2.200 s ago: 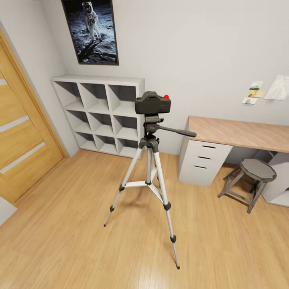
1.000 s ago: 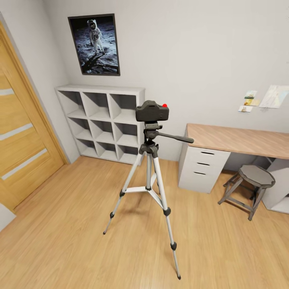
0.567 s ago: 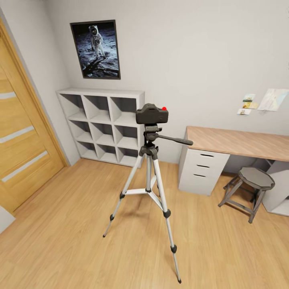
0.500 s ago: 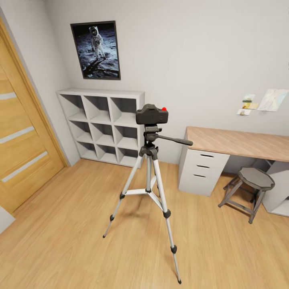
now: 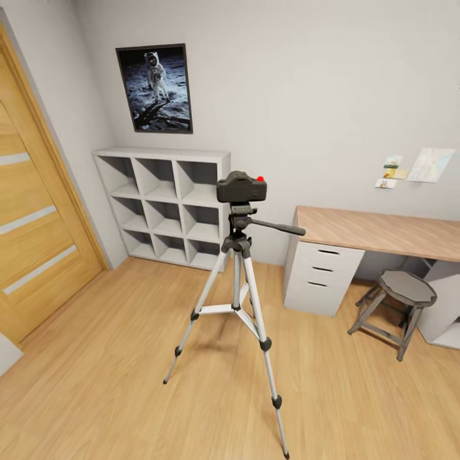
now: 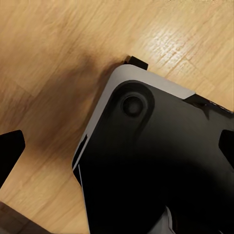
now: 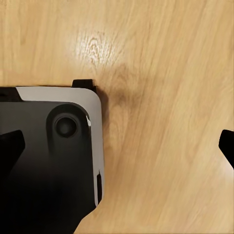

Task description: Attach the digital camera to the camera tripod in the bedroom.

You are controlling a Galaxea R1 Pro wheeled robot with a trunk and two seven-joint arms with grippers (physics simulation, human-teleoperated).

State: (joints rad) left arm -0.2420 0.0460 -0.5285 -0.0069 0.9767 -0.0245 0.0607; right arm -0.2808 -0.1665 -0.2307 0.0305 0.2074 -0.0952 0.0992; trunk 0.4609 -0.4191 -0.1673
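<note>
sitting seemingly seated, digital camera tops camera tripod.

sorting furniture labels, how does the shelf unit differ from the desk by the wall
The shelf unit is all pale grey with open cube compartments; the desk has a wood top over a white cabinet with closed drawers. The shelf unit stands left of the tripod, the desk right, with a stool beside it. Both stand against the back wall.

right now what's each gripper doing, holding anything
Left gripper: open, holding nothing, over the robot's base.
Right gripper: open, holding nothing, over the wood floor.
</note>
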